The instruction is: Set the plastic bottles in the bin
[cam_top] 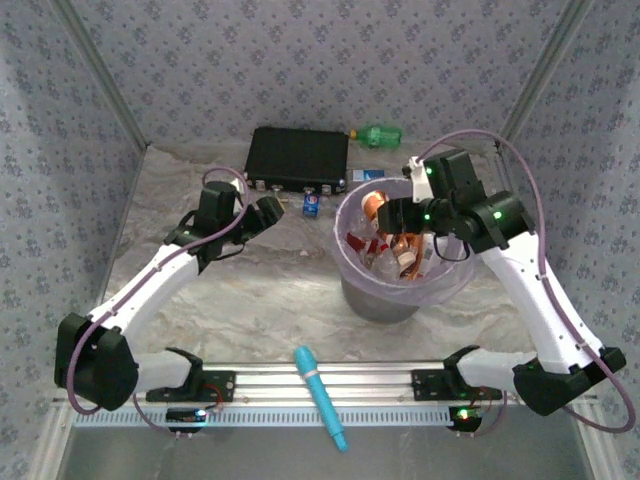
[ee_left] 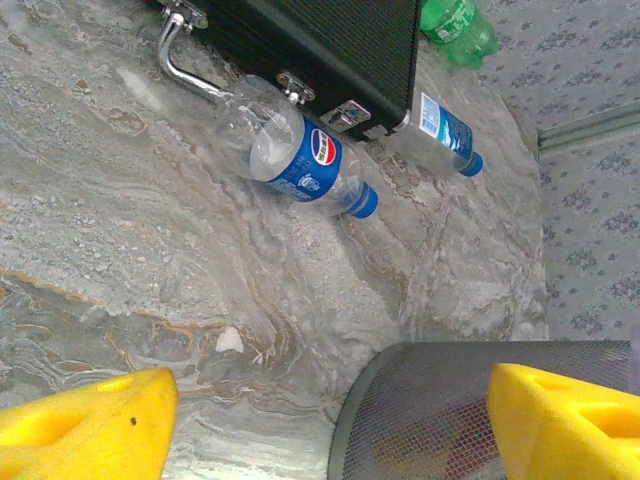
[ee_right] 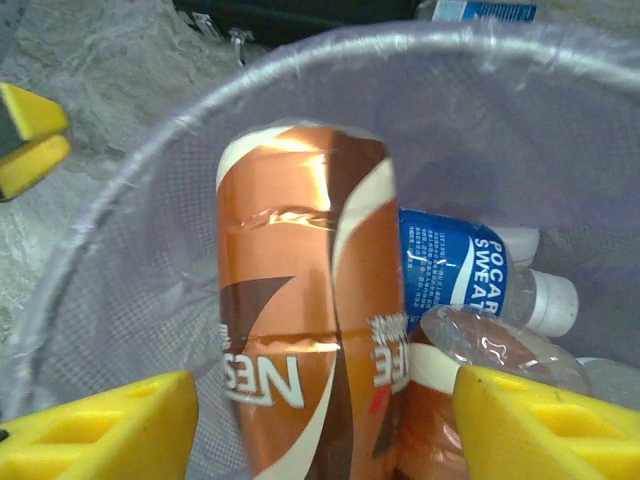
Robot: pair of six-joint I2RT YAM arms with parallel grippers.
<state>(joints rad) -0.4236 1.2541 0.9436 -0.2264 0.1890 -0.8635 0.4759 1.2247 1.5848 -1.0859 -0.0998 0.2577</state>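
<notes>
The bin (cam_top: 383, 296) is a grey mesh bucket lined with a lilac bag, and several plastic bottles lie in it. My right gripper (cam_top: 387, 214) hangs over its rim, open. In the right wrist view a copper-orange Nescafe bottle (ee_right: 300, 300) lies between the spread fingers (ee_right: 110, 430) of my right gripper (ee_right: 325, 425), clear of both, beside a Pocari Sweat bottle (ee_right: 450, 270). My left gripper (cam_top: 270, 212) is open and empty over the table. Ahead of it lie a Pepsi bottle (ee_left: 295, 155), a blue-labelled clear bottle (ee_left: 440, 135) and a green bottle (ee_left: 455, 25).
A flat black box (cam_top: 298, 158) with metal latches lies at the back, touching the Pepsi bottle (cam_top: 311, 202). The green bottle (cam_top: 378, 134) sits to the right of it by the back wall. A cyan stick (cam_top: 320, 397) rests across the front rail. The bin's mesh wall (ee_left: 430, 410) stands close by my left gripper (ee_left: 325, 425).
</notes>
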